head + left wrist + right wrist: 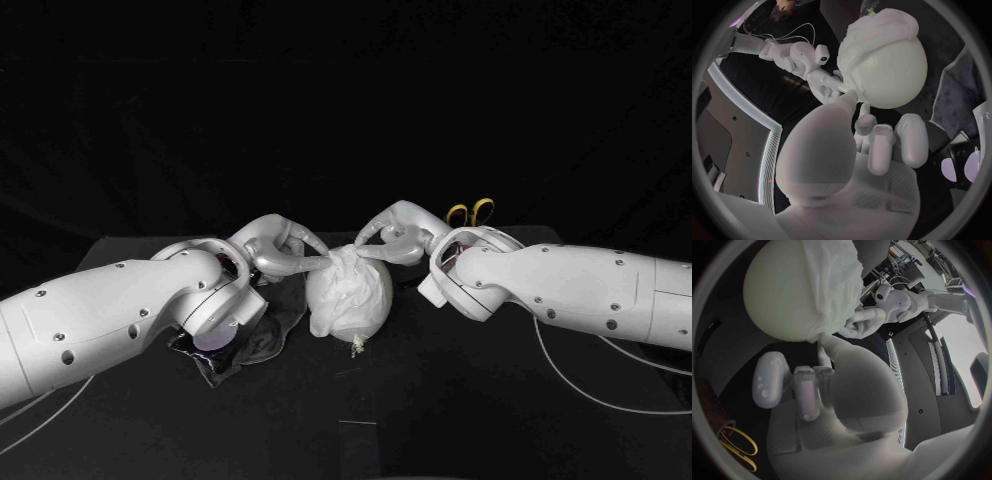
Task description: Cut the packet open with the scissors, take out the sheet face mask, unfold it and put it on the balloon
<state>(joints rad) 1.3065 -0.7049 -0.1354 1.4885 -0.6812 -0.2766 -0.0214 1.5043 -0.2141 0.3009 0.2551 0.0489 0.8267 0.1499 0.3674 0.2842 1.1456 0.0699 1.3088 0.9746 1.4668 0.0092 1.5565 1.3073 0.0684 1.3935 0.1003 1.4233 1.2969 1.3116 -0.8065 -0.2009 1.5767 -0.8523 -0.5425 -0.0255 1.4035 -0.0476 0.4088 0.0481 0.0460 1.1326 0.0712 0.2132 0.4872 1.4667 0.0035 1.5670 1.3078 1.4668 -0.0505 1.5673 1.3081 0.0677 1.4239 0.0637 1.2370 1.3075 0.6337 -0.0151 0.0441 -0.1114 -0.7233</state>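
— What's around the work, and what's in your way?

— I see one dark packet (231, 348) lying on the black desk (433, 410) at 8 o'clock of the balloon (353, 312), beside a dark grey cloth. My left arm (101, 320) covers part of it. At 2 o'clock there is one pair of scissors (470, 212). I only get the yellow handle loops; my right arm (577, 290) hides the blades.

— Full count?

— One balloon, one sheet face mask (343, 275), one packet, one dark grey cloth, one pair of scissors, and my two hands.

— How does the balloon lie?

— It sits at the middle of the desk, between my hands. Its long axis runs from 12 to 6 o'clock, with the knot (356, 345) at 6 o'clock, towards me. The mask is draped, crumpled, over the 12 o'clock end and down most of the top. The bare skin shows near the knot.

— And the fingers?

— The left hand (281, 250) comes in from 9 o'clock, and its fingers pinch the mask's edge against the balloon's side. The right hand (392, 240) comes in from 2 o'clock and grips the mask's opposite edge in the same way. In the wrist views each hand's other fingers are curled in and hold nothing.
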